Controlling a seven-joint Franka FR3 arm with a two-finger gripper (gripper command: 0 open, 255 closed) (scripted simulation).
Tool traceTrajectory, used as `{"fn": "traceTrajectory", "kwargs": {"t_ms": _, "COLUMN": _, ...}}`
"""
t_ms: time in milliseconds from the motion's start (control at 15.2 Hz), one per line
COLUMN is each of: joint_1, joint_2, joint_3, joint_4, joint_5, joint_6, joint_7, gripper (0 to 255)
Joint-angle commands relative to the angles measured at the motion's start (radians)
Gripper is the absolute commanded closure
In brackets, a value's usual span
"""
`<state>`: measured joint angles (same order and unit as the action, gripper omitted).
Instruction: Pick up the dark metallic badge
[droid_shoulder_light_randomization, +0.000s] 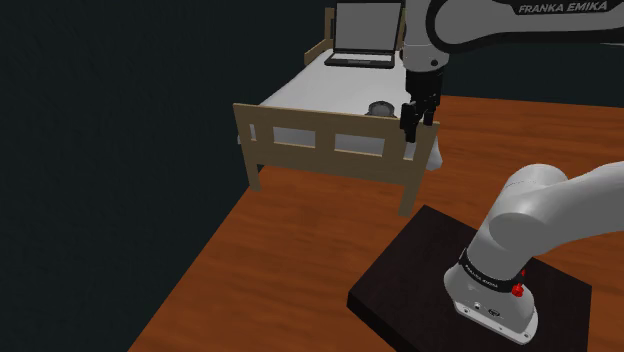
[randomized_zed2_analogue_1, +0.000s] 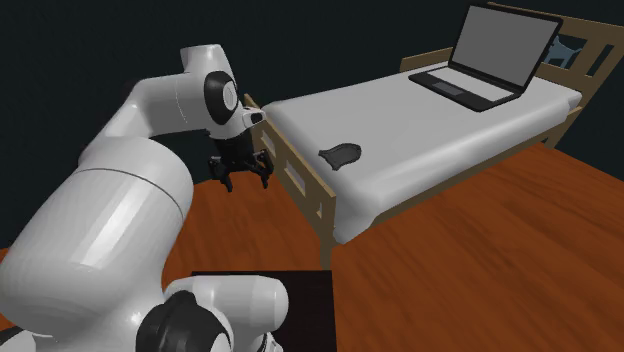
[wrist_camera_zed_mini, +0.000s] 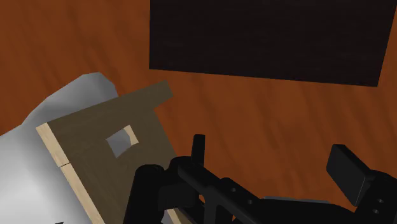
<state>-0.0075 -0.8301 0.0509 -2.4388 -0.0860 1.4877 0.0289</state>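
The dark metallic badge (droid_shoulder_light_randomization: 380, 107) (randomized_zed2_analogue_1: 340, 154) lies flat on the bed's white mattress (droid_shoulder_light_randomization: 320, 90), close to the foot end. My black gripper (droid_shoulder_light_randomization: 418, 120) (randomized_zed2_analogue_1: 241, 176) (wrist_camera_zed_mini: 272, 154) hangs open above the wooden floor, just outside the footboard's corner. It is to the right of the badge in the shoulder view and apart from it. Nothing sits between the fingers (wrist_camera_zed_mini: 347, 167). In the wrist view the footboard (wrist_camera_zed_mini: 108, 137) and a mattress corner (wrist_camera_zed_mini: 25, 159) lie beside the gripper.
An open laptop (droid_shoulder_light_randomization: 362, 35) (randomized_zed2_analogue_1: 490, 55) stands at the bed's head end. The footboard (droid_shoulder_light_randomization: 320, 135) (randomized_zed2_analogue_1: 300, 175) rises between gripper and badge. The black stand (droid_shoulder_light_randomization: 400, 290) (wrist_camera_zed_mini: 267, 38) rests on the reddish wood floor (droid_shoulder_light_randomization: 300, 240). A black area surrounds the room.
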Motion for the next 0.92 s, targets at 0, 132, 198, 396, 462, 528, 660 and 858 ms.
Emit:
{"fn": "traceTrajectory", "kwargs": {"t_ms": 0, "joint_1": 0.0, "joint_2": 0.0, "joint_3": 0.0, "joint_4": 0.0, "joint_5": 0.0, "joint_6": 0.0, "joint_7": 0.0, "gripper": 0}}
{"fn": "traceTrajectory", "kwargs": {"t_ms": 132, "joint_1": -0.016, "joint_2": 0.037, "joint_3": -0.039, "joint_4": 0.004, "joint_5": -0.028, "joint_6": 0.049, "joint_7": -0.034, "gripper": 0}}
{"fn": "traceTrajectory", "kwargs": {"t_ms": 198, "joint_1": -0.023, "joint_2": 0.057, "joint_3": -0.058, "joint_4": 0.009, "joint_5": -0.041, "joint_6": 0.074, "joint_7": -0.051, "gripper": 0}}
{"fn": "traceTrajectory", "kwargs": {"t_ms": 396, "joint_1": -0.044, "joint_2": 0.124, "joint_3": -0.114, "joint_4": 0.029, "joint_5": -0.074, "joint_6": 0.146, "joint_7": -0.101, "gripper": 0}}
{"fn": "traceTrajectory", "kwargs": {"t_ms": 462, "joint_1": -0.05, "joint_2": 0.148, "joint_3": -0.132, "joint_4": 0.038, "joint_5": -0.083, "joint_6": 0.17, "joint_7": -0.117, "gripper": 0}}
{"fn": "traceTrajectory", "kwargs": {"t_ms": 528, "joint_1": -0.056, "joint_2": 0.173, "joint_3": -0.151, "joint_4": 0.048, "joint_5": -0.091, "joint_6": 0.193, "joint_7": -0.134, "gripper": 0}}
{"fn": "traceTrajectory", "kwargs": {"t_ms": 660, "joint_1": -0.066, "joint_2": 0.226, "joint_3": -0.187, "joint_4": 0.073, "joint_5": -0.103, "joint_6": 0.238, "joint_7": -0.167, "gripper": 0}}
{"fn": "traceTrajectory", "kwargs": {"t_ms": 858, "joint_1": -0.078, "joint_2": 0.31, "joint_3": -0.24, "joint_4": 0.119, "joint_5": -0.112, "joint_6": 0.302, "joint_7": -0.217, "gripper": 0}}
